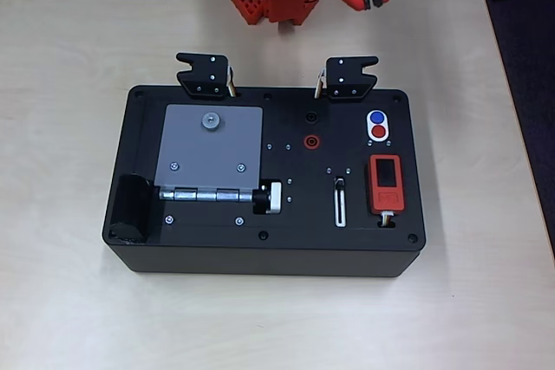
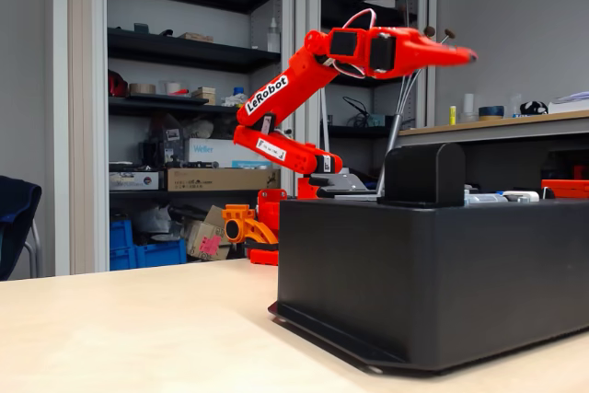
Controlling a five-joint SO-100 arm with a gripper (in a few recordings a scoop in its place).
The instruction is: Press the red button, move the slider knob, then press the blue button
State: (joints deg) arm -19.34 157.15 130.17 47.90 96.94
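Arm lettering: "LeRobot" in black on a white label on the red arm [image 2: 276, 108], readable in the fixed view.
Gripper: gripper [image 2: 451, 55] raised above the black box [image 1: 264, 244]; at 12 o'clock in the overhead view; fingers look together.
Red button: red button [image 1: 378, 132] at the board's 2 o'clock, touching the blue button [image 1: 376, 117] just above it.
Slider knob: slider knob [image 1: 340, 184] at its slot's 12 o'clock end.
Other writing: "Weller" on a shelf carton [image 2: 230, 151].
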